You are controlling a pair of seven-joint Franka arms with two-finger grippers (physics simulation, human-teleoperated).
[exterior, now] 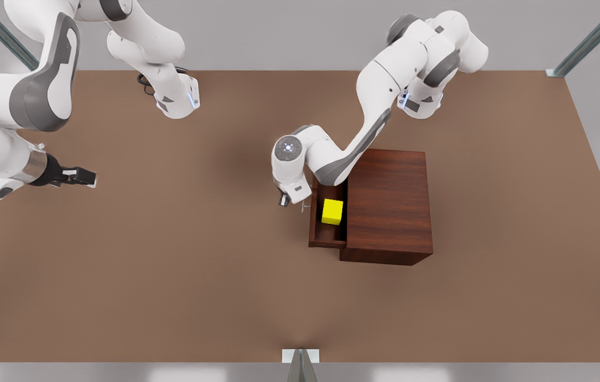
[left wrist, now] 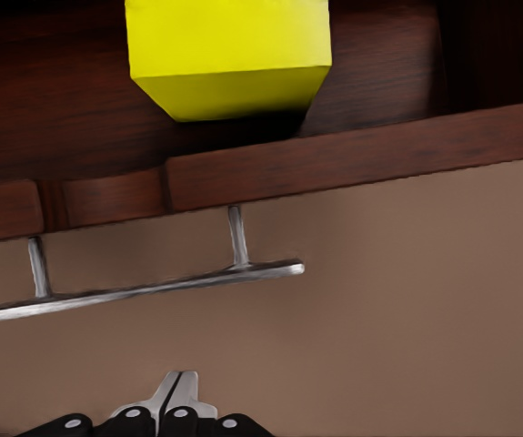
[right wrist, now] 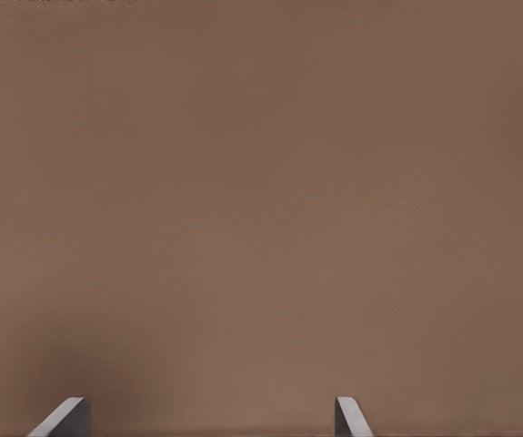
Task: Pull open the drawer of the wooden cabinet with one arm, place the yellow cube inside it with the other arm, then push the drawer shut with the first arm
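Note:
The wooden cabinet (exterior: 390, 207) stands right of the table's middle, its drawer (exterior: 326, 237) pulled partly out toward the front view's left. The yellow cube (exterior: 332, 211) rests inside the drawer (left wrist: 352, 159), and it looms large in the left wrist view as yellow cube (left wrist: 227, 55). My left gripper (exterior: 285, 201) hangs just outside the drawer front, shut and empty, a short way off the silver handle (left wrist: 143, 291). Its fingertips (left wrist: 172, 393) meet with nothing between them. Far off at the front view's left, my right gripper (exterior: 90, 178) waits open over bare table, fingers (right wrist: 61, 417) wide apart.
The brown table (exterior: 172, 276) spreads wide around the cabinet. Metal frame posts (exterior: 591, 40) stand at the back corners, and a small bracket (exterior: 300, 356) sits at the middle of the front edge. The arm bases (exterior: 177, 101) are mounted along the back.

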